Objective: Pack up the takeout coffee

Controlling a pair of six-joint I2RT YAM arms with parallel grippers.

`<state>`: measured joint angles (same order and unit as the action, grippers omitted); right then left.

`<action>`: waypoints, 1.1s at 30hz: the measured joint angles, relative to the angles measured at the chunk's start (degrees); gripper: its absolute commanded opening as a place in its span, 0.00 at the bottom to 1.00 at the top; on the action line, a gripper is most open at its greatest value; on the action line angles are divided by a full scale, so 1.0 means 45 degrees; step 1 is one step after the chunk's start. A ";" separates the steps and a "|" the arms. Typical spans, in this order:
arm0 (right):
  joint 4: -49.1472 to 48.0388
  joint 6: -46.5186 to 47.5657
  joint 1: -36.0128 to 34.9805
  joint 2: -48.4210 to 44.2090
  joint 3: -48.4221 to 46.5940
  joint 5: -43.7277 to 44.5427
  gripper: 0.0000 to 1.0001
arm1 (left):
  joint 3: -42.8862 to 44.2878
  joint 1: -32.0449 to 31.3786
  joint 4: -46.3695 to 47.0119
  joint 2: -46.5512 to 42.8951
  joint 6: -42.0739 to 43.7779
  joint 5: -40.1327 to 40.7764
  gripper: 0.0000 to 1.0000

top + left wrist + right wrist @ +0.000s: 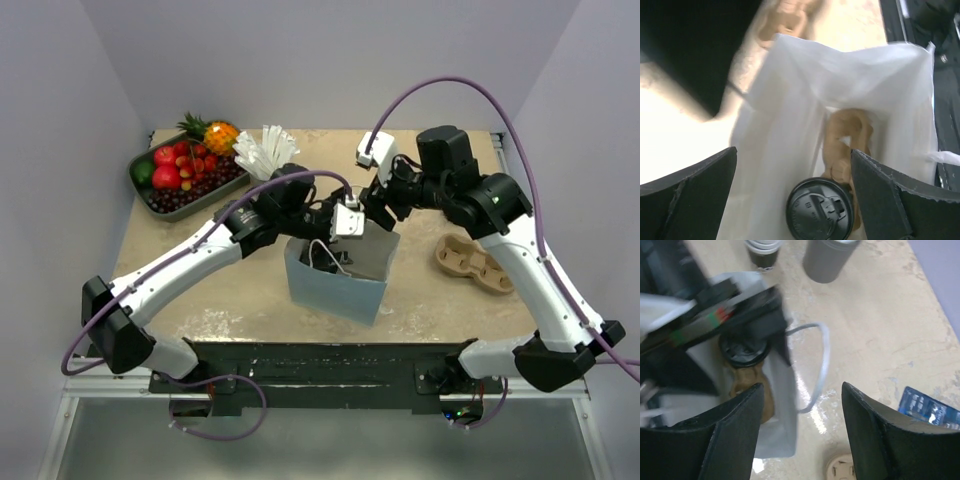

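Jaws spread, left and right; takeout coffee (820, 210) in bag (335, 290) on beige table (450, 300); pale lilac walls (300, 60).

Left fingers (690, 195) wide apart; right fingers (725, 440) apart too; both empty

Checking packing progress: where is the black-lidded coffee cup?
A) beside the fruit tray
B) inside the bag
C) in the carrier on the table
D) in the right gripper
B: the left wrist view shows the coffee cup standing inside the white bag.
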<state>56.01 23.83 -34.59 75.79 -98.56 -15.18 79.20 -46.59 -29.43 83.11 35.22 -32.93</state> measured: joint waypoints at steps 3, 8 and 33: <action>0.0525 0.0136 -0.0092 0.0000 -0.0515 -0.0403 0.70 | 0.0306 0.0369 0.0228 -0.0189 -0.0748 0.0058 0.99; 0.0733 0.0189 -0.0253 -0.0029 -0.1243 -0.0869 0.71 | 0.1282 0.0733 0.0559 -0.0330 -0.1428 0.0408 0.99; -0.2574 -0.3458 0.2171 -0.0005 -0.1156 -0.0500 0.69 | 0.9345 0.7189 -0.1350 0.4192 -0.3419 0.5595 0.53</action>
<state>44.42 8.27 -24.82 75.77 -103.77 -17.43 121.25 -14.24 -35.51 101.97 19.84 -7.75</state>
